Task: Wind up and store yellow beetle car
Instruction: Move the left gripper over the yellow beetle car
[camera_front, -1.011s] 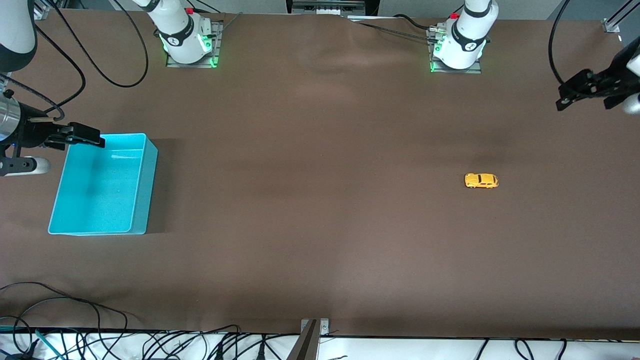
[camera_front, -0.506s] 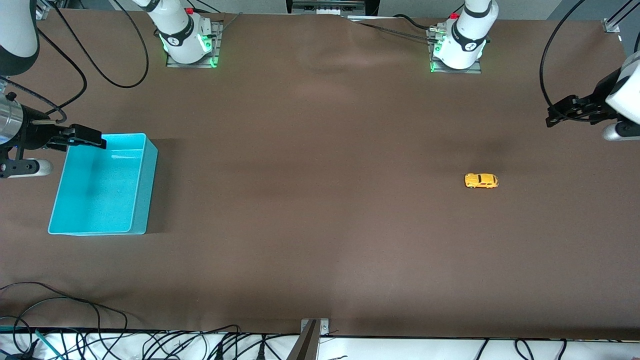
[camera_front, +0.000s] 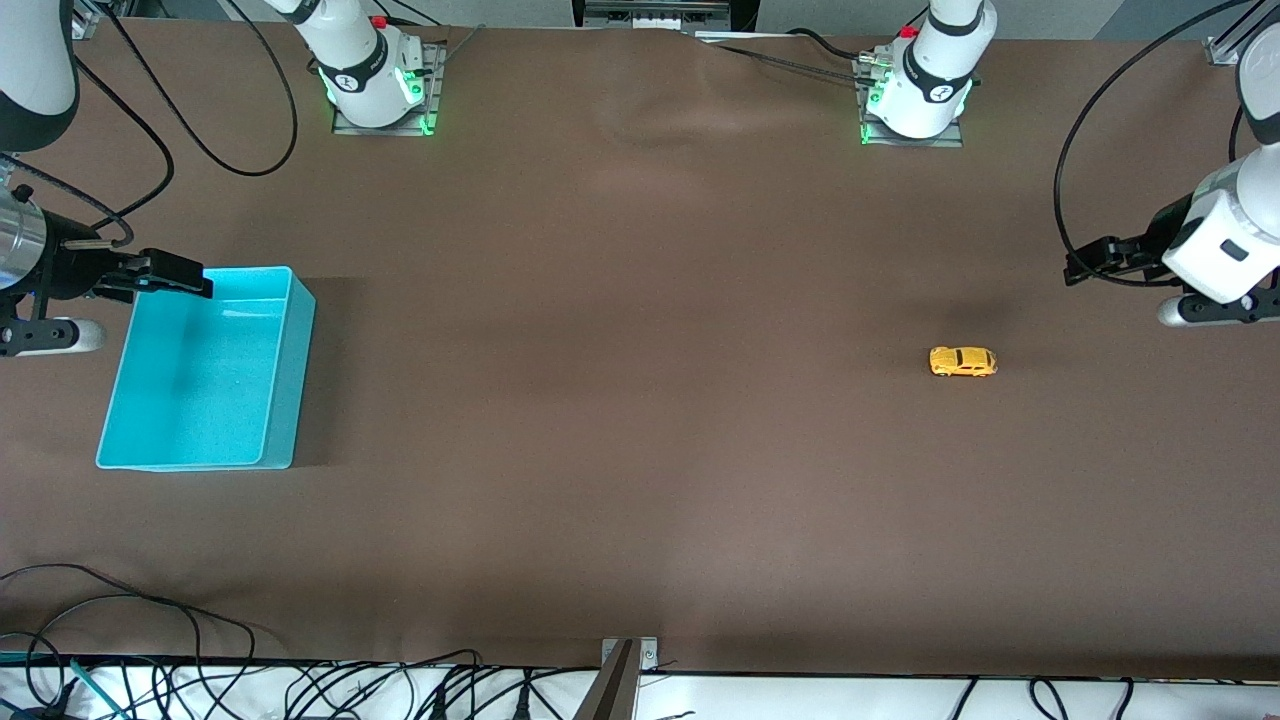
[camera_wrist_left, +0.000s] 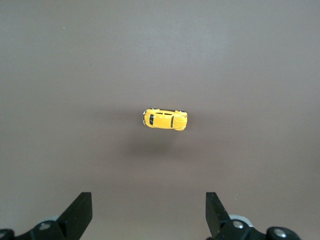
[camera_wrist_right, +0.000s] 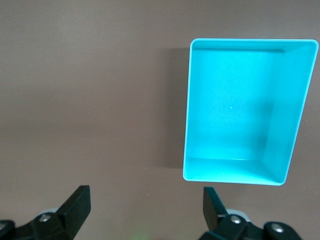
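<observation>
Text check | I can read no words, brands or numbers in any view | only small dark round marks on the white collars of the left arm base (camera_front: 940, 92) and right arm base (camera_front: 346, 81), too small for me to make out
</observation>
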